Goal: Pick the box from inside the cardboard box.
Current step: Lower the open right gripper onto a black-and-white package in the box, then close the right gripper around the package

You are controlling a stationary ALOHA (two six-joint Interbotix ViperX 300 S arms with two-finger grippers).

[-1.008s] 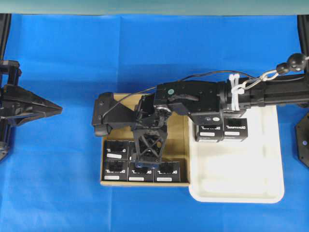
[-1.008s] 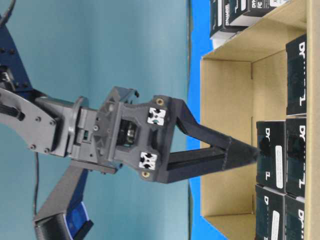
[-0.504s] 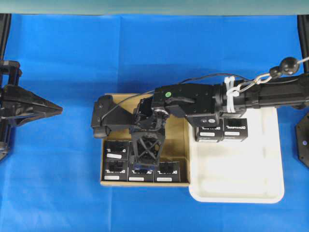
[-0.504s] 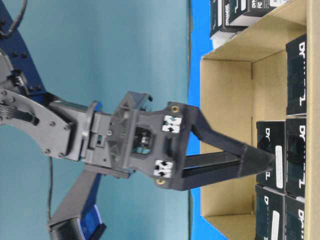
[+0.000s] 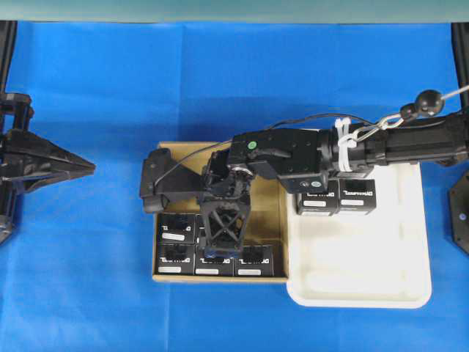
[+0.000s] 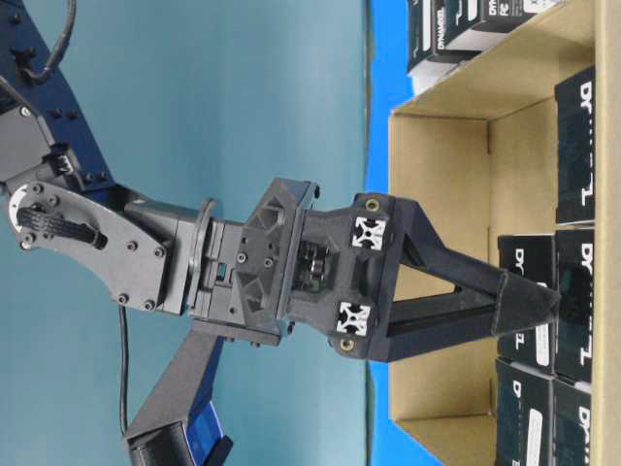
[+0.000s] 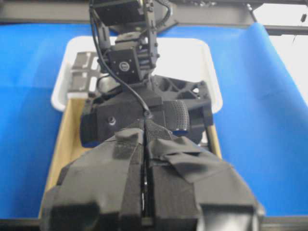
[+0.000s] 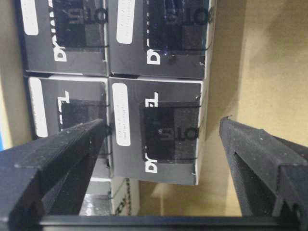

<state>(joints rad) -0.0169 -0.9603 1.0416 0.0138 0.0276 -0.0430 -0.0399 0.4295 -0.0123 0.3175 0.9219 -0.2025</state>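
Blue cloth covers the table [image 5: 95,279]. Right gripper [image 8: 159,139] spread wide, straddling one box [image 8: 156,130] in the cardboard box [image 5: 272,220], gripping nothing. Left gripper [image 5: 73,166] pressed together, idle.

The right gripper [image 8: 159,144] sinks lower into the cardboard box [image 5: 272,213], its open fingers [image 8: 260,159] now flanking a box [image 8: 156,130], seemingly without touching it.

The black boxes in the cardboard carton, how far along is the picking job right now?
Done: four boxes already sit in the white tray. In hand: the right gripper is open inside the cardboard box, its fingers either side of one black box, not yet closed on it. Left: grasping it, lifting it out, then the others there. The left gripper is parked shut.
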